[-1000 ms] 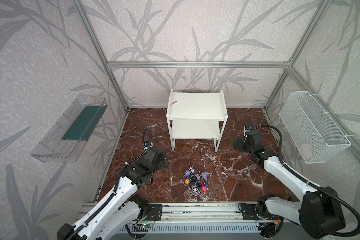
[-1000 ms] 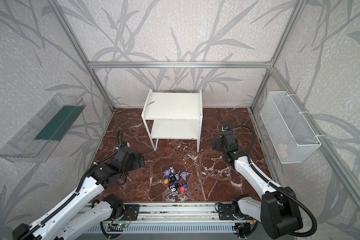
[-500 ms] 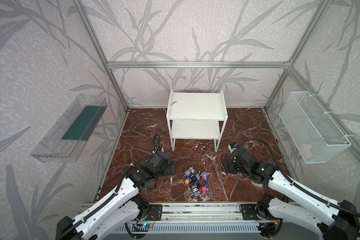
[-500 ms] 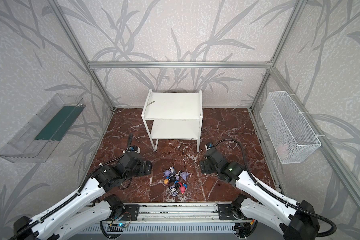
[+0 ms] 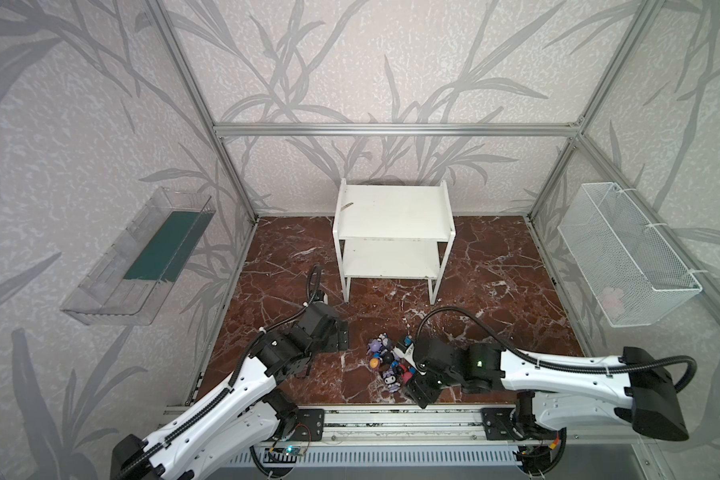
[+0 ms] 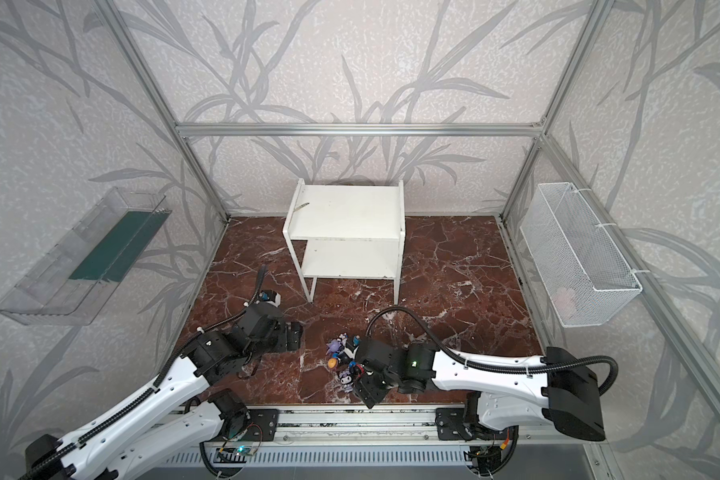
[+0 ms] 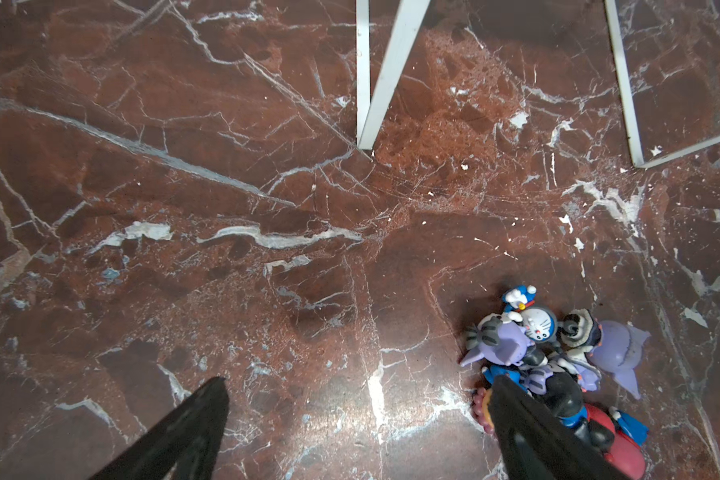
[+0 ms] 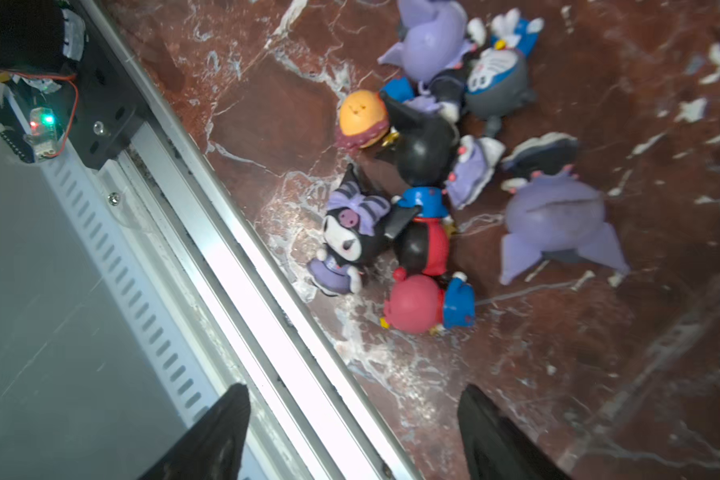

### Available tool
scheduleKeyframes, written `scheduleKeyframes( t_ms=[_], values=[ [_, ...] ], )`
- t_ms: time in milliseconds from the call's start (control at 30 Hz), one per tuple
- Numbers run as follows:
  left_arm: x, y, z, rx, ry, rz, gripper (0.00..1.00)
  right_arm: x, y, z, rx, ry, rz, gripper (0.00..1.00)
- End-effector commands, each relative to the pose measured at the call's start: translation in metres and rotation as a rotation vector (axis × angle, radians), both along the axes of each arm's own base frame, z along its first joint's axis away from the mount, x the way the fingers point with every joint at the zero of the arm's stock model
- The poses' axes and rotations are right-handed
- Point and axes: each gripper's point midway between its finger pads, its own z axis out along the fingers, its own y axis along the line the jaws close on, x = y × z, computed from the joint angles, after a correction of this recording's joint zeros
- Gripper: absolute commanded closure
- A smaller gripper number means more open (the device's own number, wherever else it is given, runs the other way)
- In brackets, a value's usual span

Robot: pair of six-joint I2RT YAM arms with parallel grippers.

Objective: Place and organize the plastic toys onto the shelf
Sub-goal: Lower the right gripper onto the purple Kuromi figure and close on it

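Note:
The plastic toys (image 5: 387, 365) (image 6: 344, 361) lie heaped on the marble floor, in front of the white two-tier shelf (image 5: 393, 216) (image 6: 346, 212), whose boards are bare. The right wrist view shows an orange head (image 8: 360, 114), a black pointed-ear figure (image 8: 422, 153), a pink head (image 8: 412, 305) and a lavender one (image 8: 558, 216). My left gripper (image 5: 341, 336) (image 7: 356, 390) is open just left of the heap, one finger (image 7: 516, 419) overlapping its edge. My right gripper (image 5: 410, 382) (image 8: 356, 395) is open at the heap's front right, straddling the floor's front edge, holding nothing.
An aluminium rail (image 5: 391, 419) runs along the floor's front edge, under one right finger. A clear plastic tray (image 5: 138, 257) hangs on the left wall. A white wire-mesh basket (image 5: 624, 253) hangs on the right wall. The shelf's thin legs (image 7: 387, 75) stand beyond the heap.
Both arms have come in toward the toy heap. The right arm swung from beside the shelf down to the heap's front right. The left gripper moved right, up to the heap.

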Motion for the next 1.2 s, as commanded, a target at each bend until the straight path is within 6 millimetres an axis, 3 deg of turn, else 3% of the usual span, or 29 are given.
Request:
scheduleKeyframes(
  t_ms=[0, 267, 700, 1167],
  values=[
    [0.001, 0.008, 0.014, 0.0, -0.061, 0.026, 0.01, -0.006, 0.018, 0.004, 0.022, 0.052, -0.012, 0.25],
    [-0.001, 0.018, 0.029, -0.039, -0.154, 0.058, 0.01, -0.009, 0.031, -0.015, -0.029, 0.105, -0.023, 0.33],
    [0.0, 0.018, 0.033, -0.053, -0.18, 0.054, 0.01, -0.005, 0.044, -0.047, -0.098, 0.129, -0.075, 0.41],
    [0.001, 0.022, 0.035, -0.042, -0.194, 0.064, 0.01, 0.007, 0.035, -0.064, -0.219, 0.045, -0.123, 0.56]
  ],
)
